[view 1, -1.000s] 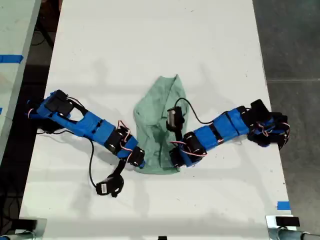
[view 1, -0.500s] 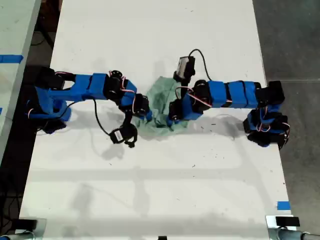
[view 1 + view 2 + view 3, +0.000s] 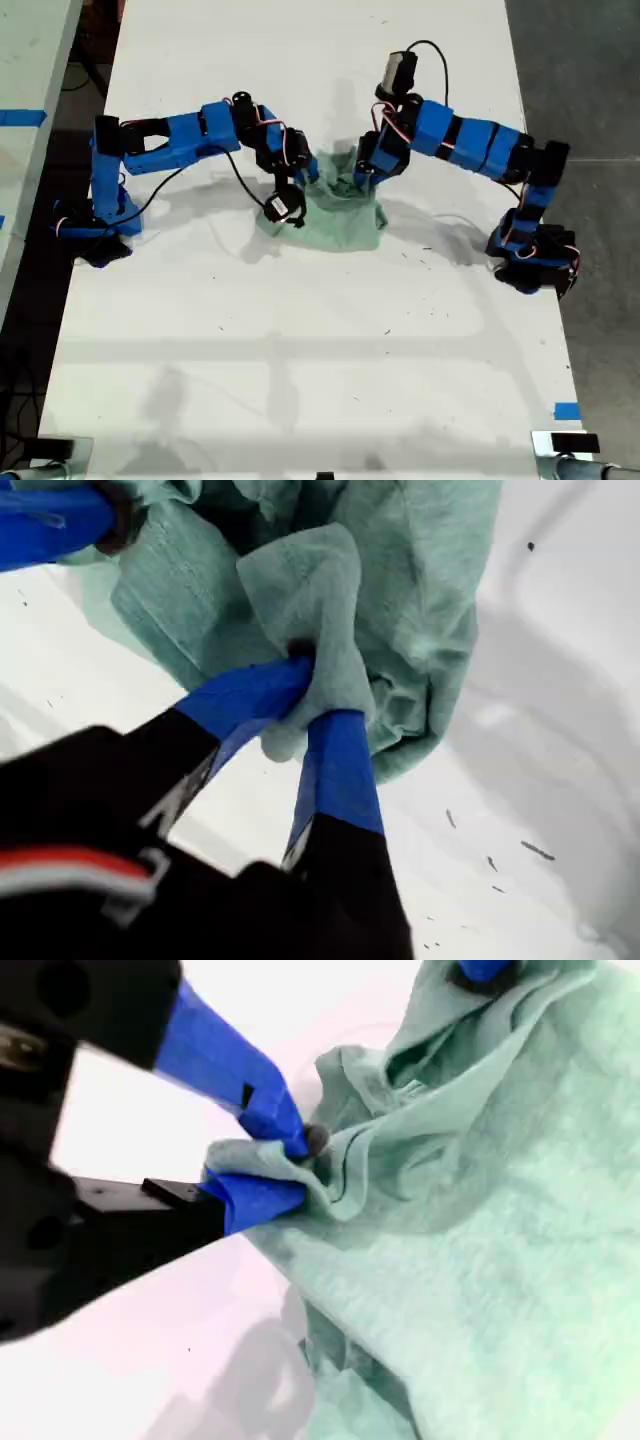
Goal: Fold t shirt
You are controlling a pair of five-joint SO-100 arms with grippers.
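Pinching folds of the t shirt point(image 3: 420, 610) in both my first gripper point(image 3: 305, 695) and my second gripper point(image 3: 275, 1165), clamped tight; garment bunched at counter point(image 3: 300, 380) twelve o'clock. Best lowering both corners evenly, releasing together.

t shirt point(image 3: 340, 215) on table point(image 3: 300, 380) | between two arms | exterior view's upper middle

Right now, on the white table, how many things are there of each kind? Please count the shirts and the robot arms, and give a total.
T shirt: 1, the mint-green t shirt, bunched up between both arms.
Robot arms: 2, my first gripper and my second gripper, each with jaws pinching a fold of the cloth.
Total: 3
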